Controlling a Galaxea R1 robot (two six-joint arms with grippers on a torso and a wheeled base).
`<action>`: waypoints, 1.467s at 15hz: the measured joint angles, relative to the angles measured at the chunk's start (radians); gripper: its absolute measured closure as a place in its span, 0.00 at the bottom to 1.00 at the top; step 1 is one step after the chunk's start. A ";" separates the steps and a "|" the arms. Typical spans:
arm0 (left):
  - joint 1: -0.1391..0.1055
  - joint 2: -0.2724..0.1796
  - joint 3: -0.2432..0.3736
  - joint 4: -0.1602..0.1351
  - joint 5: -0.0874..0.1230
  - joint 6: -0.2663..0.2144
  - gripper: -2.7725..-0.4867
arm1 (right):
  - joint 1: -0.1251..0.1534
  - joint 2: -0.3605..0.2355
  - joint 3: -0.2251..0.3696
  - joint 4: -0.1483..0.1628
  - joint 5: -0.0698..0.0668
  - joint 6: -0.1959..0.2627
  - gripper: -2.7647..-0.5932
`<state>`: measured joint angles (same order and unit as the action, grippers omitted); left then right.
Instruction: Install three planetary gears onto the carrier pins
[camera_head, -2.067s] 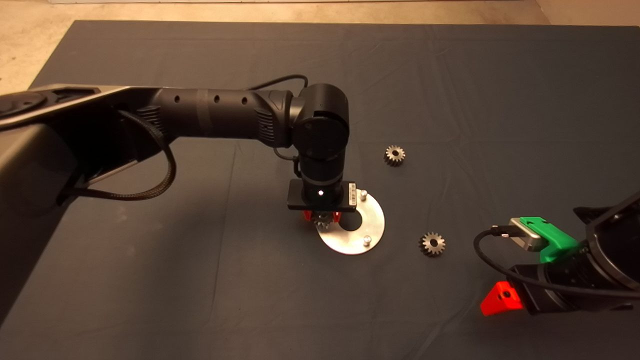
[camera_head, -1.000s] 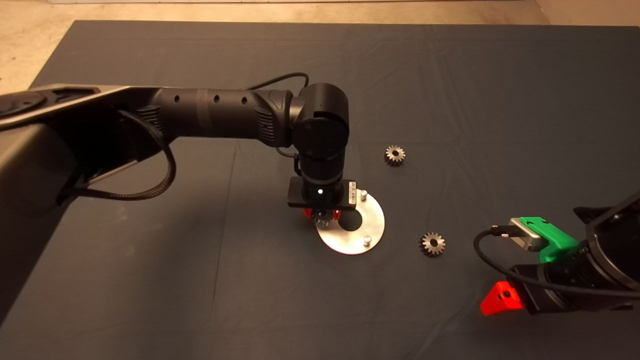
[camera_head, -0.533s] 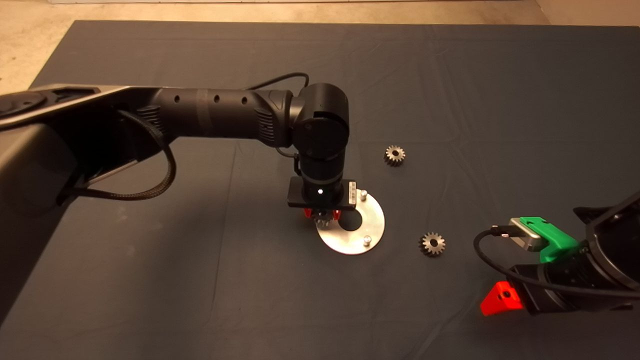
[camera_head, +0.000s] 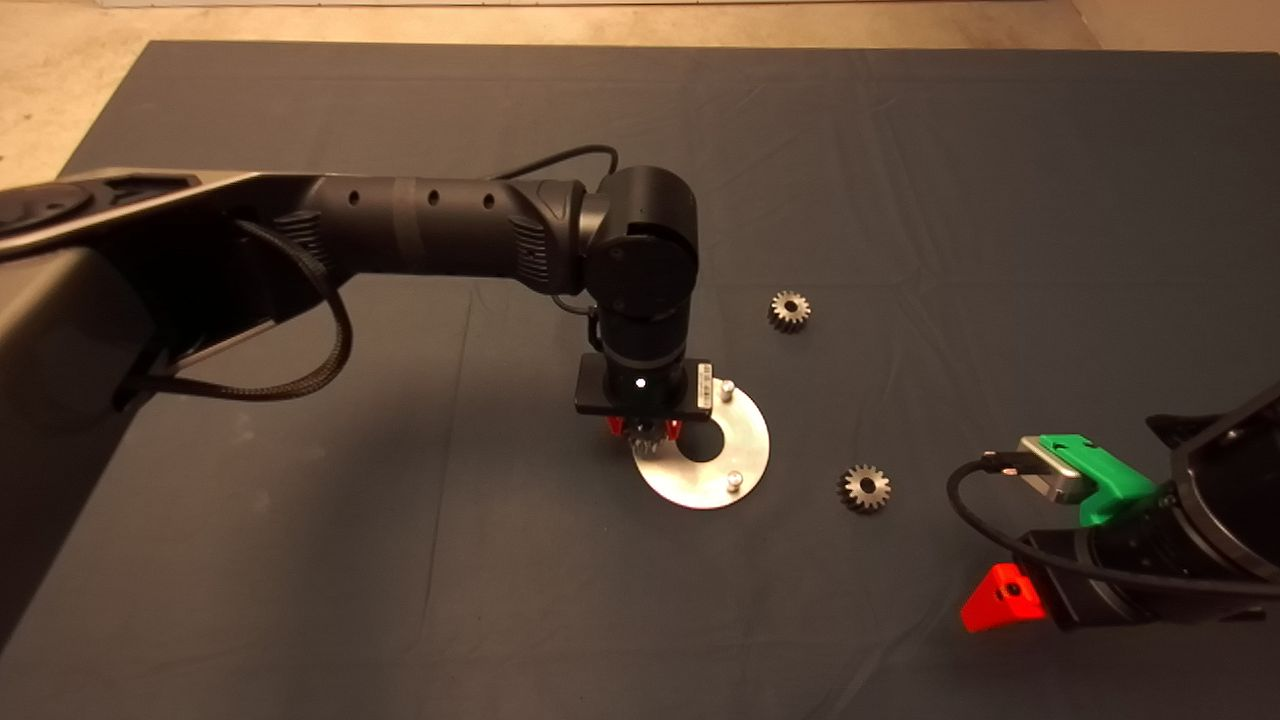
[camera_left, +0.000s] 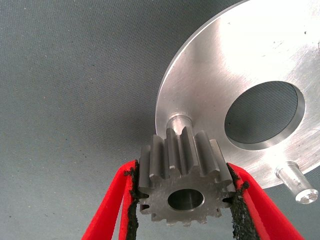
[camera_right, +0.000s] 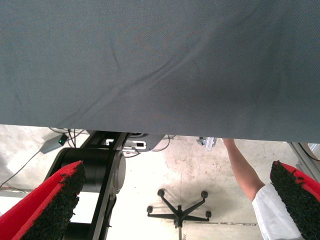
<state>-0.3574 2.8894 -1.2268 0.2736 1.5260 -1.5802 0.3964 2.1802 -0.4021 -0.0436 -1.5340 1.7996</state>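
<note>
1 gear is pinched in the left gripper, just above a pin at the disc's edge. 2 more gears lie on the tabletop beside the disc. The right gripper waits at the lower right, fingers spread.

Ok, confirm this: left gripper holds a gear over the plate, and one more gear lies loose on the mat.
Wrong on the count. The head view shows two loose gears on the mat, one beyond the plate, one to its right. The left gripper does hold a gear over the plate.
</note>
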 joint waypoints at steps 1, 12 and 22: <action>0.000 0.000 0.000 0.000 0.000 0.000 0.78 | 0.000 0.000 0.000 0.000 0.000 0.000 0.01; 0.000 0.000 0.000 0.000 0.000 0.000 0.78 | 0.000 0.000 0.000 0.000 0.000 0.000 0.01; 0.000 0.002 0.000 0.003 0.000 -0.001 0.78 | 0.000 0.000 0.000 0.000 0.000 0.000 0.01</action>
<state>-0.3579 2.8913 -1.2268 0.2762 1.5264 -1.5809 0.3964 2.1802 -0.4021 -0.0436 -1.5340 1.7996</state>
